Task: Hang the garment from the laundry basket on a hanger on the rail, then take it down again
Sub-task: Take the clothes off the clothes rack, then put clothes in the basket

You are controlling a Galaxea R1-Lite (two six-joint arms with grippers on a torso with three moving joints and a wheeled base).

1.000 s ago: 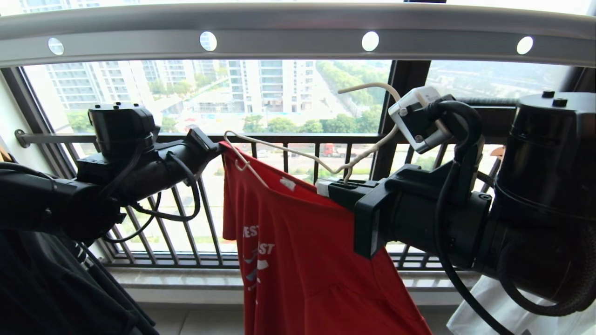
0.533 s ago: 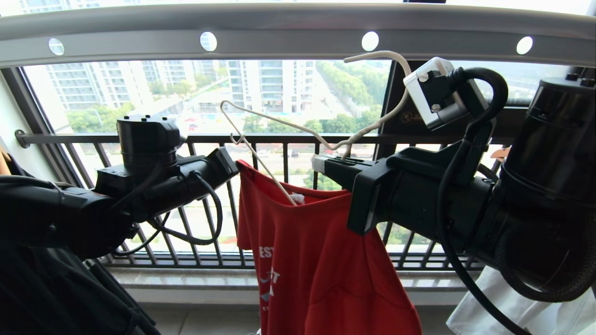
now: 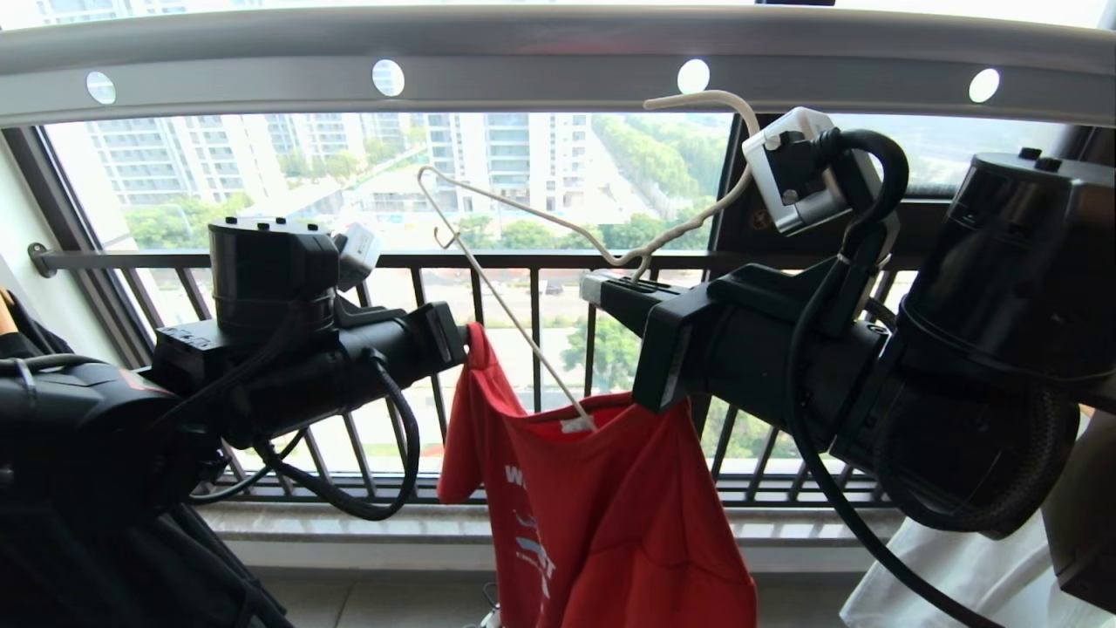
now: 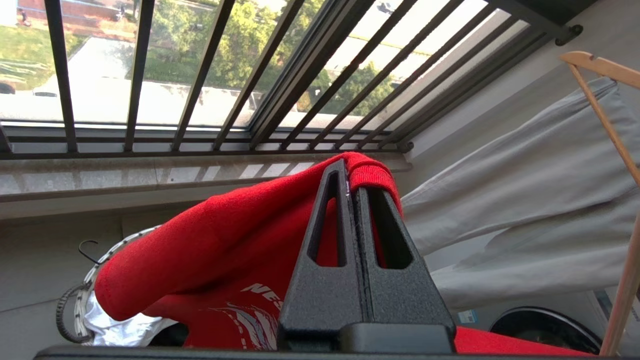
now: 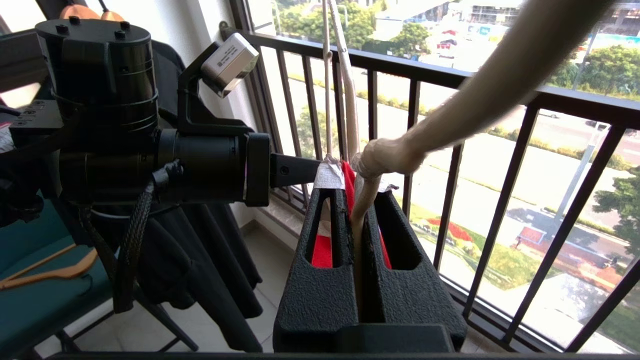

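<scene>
Red knit shirt (image 3: 610,515) is being pinched at a hemmed edge by the left gripper (image 4: 348,172) (matte black, wedge-shaped). Thin off-white wire hanger (image 3: 558,240) is being clamped at its twisted neck by the right gripper (image 5: 356,200), below the holed grey rail (image 3: 540,61).

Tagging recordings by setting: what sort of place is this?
Likely a high-rise apartment's laundry balcony: a long grey metal drying rail with round holes, a dark window railing with vertical bars over a street, and a red printed T-shirt.

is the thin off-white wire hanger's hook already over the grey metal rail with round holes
No, in the head view the thin off-white wire hanger has its hook just below the grey metal rail, and the right gripper holds its neck.
</scene>
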